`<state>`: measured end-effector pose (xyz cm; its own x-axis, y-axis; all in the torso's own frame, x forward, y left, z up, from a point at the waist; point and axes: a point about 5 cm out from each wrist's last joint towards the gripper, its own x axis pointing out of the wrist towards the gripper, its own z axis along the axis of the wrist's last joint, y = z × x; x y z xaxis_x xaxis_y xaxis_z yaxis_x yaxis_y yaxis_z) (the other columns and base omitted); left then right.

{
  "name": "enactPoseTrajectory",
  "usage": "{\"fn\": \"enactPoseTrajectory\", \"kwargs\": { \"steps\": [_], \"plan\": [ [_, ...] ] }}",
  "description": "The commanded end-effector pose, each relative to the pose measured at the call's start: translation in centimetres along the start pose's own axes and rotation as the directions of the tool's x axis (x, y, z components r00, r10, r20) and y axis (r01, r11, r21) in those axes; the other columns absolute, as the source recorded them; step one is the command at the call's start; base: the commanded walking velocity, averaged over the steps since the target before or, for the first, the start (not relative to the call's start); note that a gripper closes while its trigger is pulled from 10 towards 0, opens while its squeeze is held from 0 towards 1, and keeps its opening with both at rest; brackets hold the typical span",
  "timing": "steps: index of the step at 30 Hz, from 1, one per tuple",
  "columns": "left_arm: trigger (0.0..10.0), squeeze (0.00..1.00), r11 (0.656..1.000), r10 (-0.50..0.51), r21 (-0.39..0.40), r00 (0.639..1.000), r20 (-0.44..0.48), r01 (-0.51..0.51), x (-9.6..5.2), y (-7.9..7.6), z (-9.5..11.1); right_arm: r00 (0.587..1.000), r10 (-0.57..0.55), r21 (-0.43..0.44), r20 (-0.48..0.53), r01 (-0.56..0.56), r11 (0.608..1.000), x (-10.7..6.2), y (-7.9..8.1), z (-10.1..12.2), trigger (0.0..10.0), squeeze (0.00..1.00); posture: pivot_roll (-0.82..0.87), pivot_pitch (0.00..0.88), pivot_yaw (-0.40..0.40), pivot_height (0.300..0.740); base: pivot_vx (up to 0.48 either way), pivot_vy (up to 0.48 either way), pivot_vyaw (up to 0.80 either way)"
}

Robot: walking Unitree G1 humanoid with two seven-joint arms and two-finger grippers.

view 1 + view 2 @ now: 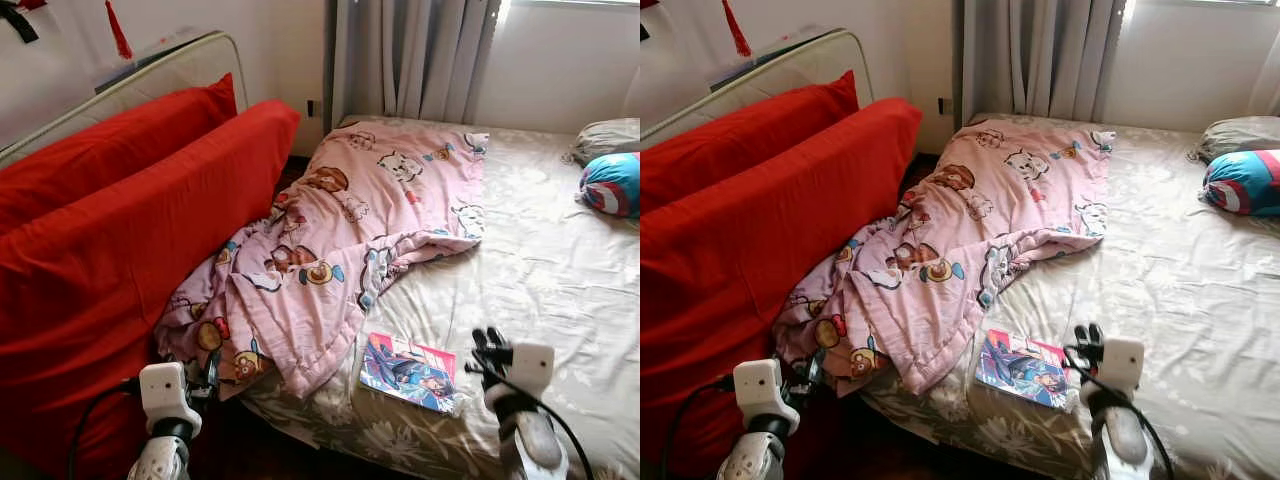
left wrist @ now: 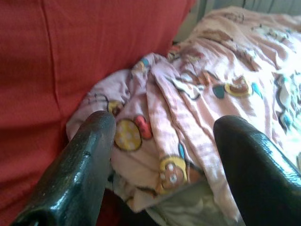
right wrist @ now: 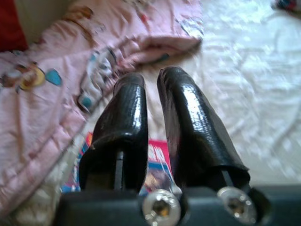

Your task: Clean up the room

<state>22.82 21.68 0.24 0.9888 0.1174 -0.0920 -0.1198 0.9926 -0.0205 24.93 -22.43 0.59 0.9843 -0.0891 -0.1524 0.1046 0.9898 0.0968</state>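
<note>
Two grippers are raised at the near edge of the bed (image 1: 560, 300). The right gripper (image 1: 487, 345) is held over the sheet near the bed's front edge, and its two black fingers (image 3: 129, 117) are seen in the right wrist view drawn together with only a thin gap between them, clamped on nothing. A book (image 1: 408, 371) with a bright cartoon cover lies flat on the sheet just beside this gripper, on its left, and partly under the fingers in the right wrist view; whether it is touched cannot be told. The left gripper (image 2: 162, 141) is held low in the gap between the bed and a red sofa (image 1: 110, 250), and its fingers are spread wide apart, empty. Directly ahead of it, a pink blanket (image 1: 340, 240) printed with cartoon animals is draped over the bed's left edge, its crumpled lower corner hanging just in front of the open fingers and resting against the sofa. From there the blanket is spread away from both grippers toward the curtain (image 1: 420, 60) at the far wall, and one folded edge is laid just beyond the book, ahead and to the left of the right gripper. Far ahead and to the right of the right gripper, a blue and red cushion (image 1: 610, 185) is placed beside a grey pillow (image 1: 605, 137) at the bed's far side.
</note>
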Motion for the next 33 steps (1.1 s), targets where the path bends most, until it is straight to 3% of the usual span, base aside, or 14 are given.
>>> {"fn": "enactPoseTrajectory", "kwargs": {
  "steps": [1, 11, 22, 28, 33],
  "plan": [
    [10.0, 0.0, 1.0, -0.017, 0.001, 1.0, -0.003, 0.017, 0.0, -0.4, 0.0, 1.0, -0.012, -0.004, 0.009, 0.012, 1.0, 0.0, -0.1, 0.2, 10.0, 0.0, -0.11, 0.0, 0.023, 0.74, 0.0, 0.0, 0.0],
    [10.0, 0.0, 0.997, -0.078, -0.005, 0.997, 0.011, 0.078, 0.3, -1.2, 0.8, 0.998, 0.035, -0.06, 0.058, -0.032, 0.998, 0.2, -0.2, 2.0, 10.0, 0.0, -0.11, 0.0, -0.02, 0.74, 0.0, 0.0, 0.0],
    [10.0, 0.0, 0.997, -0.072, 0.014, 0.997, 0.022, 0.072, -0.7, -1.5, 1.2, 1.0, 0.007, -0.054, 0.018, -0.006, 0.998, -0.5, 0.0, 1.1, 10.0, 0.0, -0.07, 0.0, -0.009, 0.74, 0.0, 0.0, 0.0],
    [10.0, 0.0, 0.997, -0.073, 0.023, 0.996, 0.042, 0.073, -0.3, -1.3, 1.9, 1.0, -0.023, -0.046, -0.006, 0.023, 0.999, -0.8, -0.1, 0.7, 10.0, 0.0, -0.07, 0.0, 0.013, 0.74, 0.0, 0.0, 0.0],
    [10.0, 0.0, 0.995, -0.099, 0.035, 0.994, 0.041, 0.097, -0.4, -1.4, 2.3, 0.999, -0.038, -0.034, 0.018, 0.039, 0.999, -1.3, -0.2, 1.1, 10.0, 0.0, -0.09, 0.0, 0.02, 0.716, 0.0, 0.0, 0.0]
  ]
}}
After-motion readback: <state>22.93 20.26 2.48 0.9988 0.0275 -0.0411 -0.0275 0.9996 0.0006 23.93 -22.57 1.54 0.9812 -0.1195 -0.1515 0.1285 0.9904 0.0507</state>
